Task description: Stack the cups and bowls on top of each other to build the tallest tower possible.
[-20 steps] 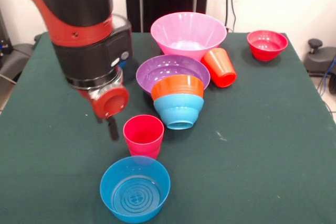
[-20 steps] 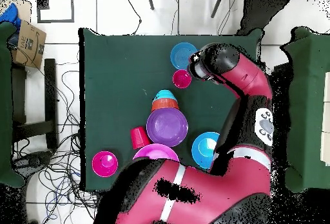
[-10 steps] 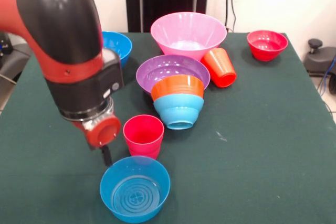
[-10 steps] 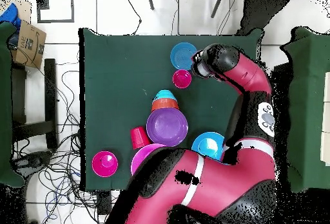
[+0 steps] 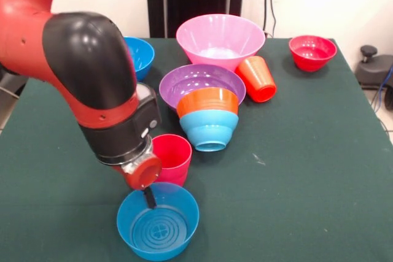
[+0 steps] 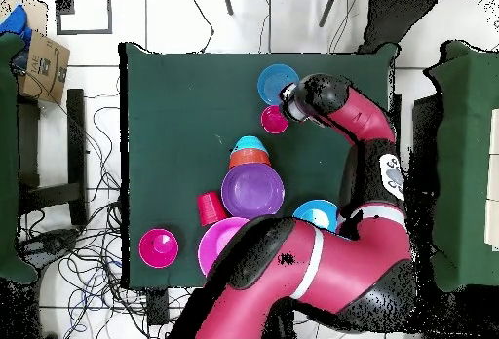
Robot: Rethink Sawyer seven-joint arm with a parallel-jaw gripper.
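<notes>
Green cloth covers the worktop [image 5: 319, 151], with white wall and a dark upright panel behind it; the red and black arm [image 5: 80, 72] fills the left of the front view, its gripper [image 5: 148, 199] dipping into the deep blue bowl [image 5: 158, 220] at the near edge (only one dark tip shows, so I cannot tell whether the fingers are spread or closed); the large pink bowl [image 5: 220, 40] stands upright at the far side; the wide purple bowl [image 5: 199, 84] sits just in front of it; the tower [image 5: 208, 118], an orange bowl nested in a light-blue bowl, touches the purple bowl's near rim; a small blue bowl [image 5: 137, 54] shows behind the arm; the small red bowl [image 5: 312, 52] stands well apart at the far right; the orange-red cup [image 5: 257, 78] lies tipped beside the pink bowl; the pinkish-red cup [image 5: 172, 159] stands upright just beyond the deep blue bowl.
</notes>
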